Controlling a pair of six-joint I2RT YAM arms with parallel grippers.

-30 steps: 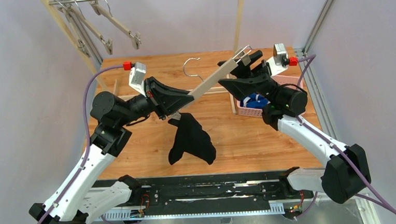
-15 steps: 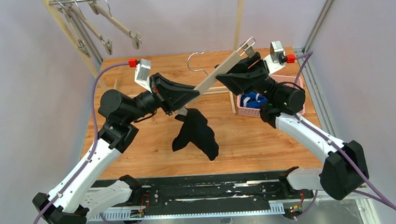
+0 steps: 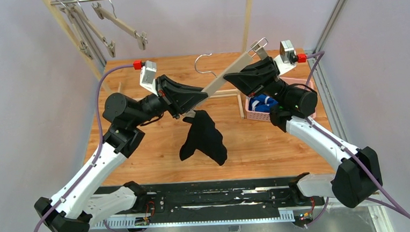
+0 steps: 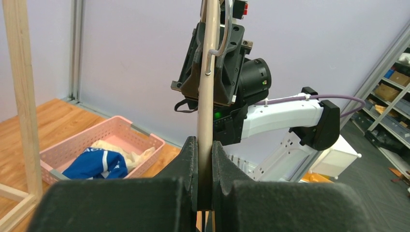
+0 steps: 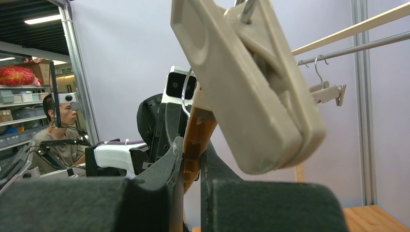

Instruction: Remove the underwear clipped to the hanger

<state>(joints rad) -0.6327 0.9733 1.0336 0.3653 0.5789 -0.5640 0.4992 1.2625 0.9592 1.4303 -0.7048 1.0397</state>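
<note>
Black underwear point(image 3: 204, 138) hangs from the hanger point(image 3: 226, 77) below the left tool point(image 3: 204, 95).

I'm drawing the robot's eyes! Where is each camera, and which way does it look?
Top camera: above, behind the robot, looking down at the table; left arm and right arm show whole, holding the hanger with black underwear.
Left wrist camera: on the left wrist, looking along the hanger at the right gripper and pink basket; left gripper below.
Right wrist camera: on the right wrist, looking past the hanger's clip at the left arm; own fingers below.
Shared: both wrist views see the hanger.
</note>
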